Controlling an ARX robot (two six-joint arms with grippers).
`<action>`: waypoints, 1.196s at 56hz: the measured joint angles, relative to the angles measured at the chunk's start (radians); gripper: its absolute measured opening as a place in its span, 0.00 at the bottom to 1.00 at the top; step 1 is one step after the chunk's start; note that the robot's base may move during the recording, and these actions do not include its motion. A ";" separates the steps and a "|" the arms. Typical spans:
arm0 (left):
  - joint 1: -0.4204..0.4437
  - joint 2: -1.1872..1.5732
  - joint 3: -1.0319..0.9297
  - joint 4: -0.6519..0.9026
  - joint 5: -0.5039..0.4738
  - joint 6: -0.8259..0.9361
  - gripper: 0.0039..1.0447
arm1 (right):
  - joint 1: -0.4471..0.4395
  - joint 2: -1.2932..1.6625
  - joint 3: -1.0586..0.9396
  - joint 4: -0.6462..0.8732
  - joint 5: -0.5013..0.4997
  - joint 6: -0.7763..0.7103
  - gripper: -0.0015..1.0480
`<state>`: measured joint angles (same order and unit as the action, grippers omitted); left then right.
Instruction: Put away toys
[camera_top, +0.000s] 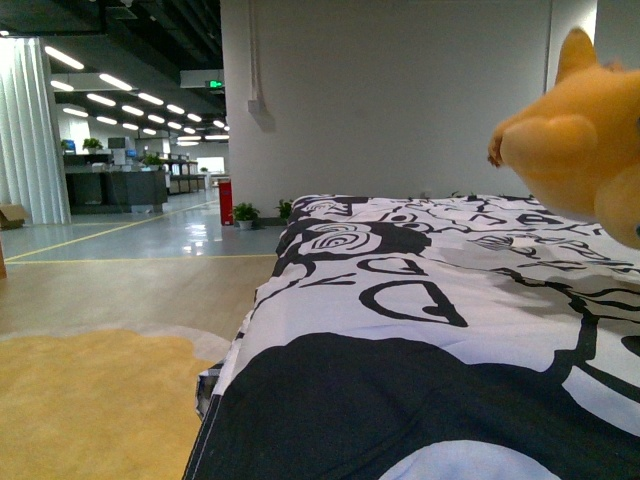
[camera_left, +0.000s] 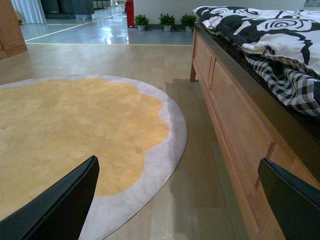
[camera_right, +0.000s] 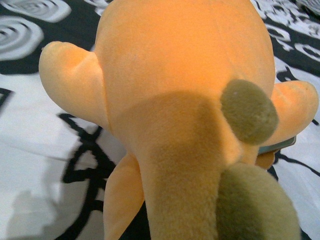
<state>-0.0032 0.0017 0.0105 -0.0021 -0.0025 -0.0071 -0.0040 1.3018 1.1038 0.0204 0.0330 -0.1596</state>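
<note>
- Left hand (camera_left: 177, 167) is wide open with nothing in it, low down between the round yellow rug (camera_left: 75, 130) and the wooden side of the bed (camera_left: 235, 130).
- Right hand is closed on the orange toy.
- Orange toy (camera_top: 580, 140) is up close on the right, over the black-and-white blanket (camera_top: 420, 330) on the bed.
- Small green plants (camera_top: 245, 213) stand by the far wall.
</note>
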 joint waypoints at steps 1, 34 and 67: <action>0.000 0.000 0.000 0.000 0.000 0.000 0.94 | -0.002 -0.013 -0.005 0.001 -0.012 0.006 0.07; 0.000 0.000 0.000 0.000 0.000 0.000 0.94 | -0.159 -0.485 -0.262 0.045 -0.451 0.327 0.07; 0.000 0.000 0.000 0.000 0.000 0.000 0.94 | -0.109 -0.601 -0.381 -0.033 -0.161 0.248 0.07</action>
<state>-0.0032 0.0017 0.0105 -0.0021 -0.0025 -0.0071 -0.1135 0.7006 0.7223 -0.0128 -0.1276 0.0879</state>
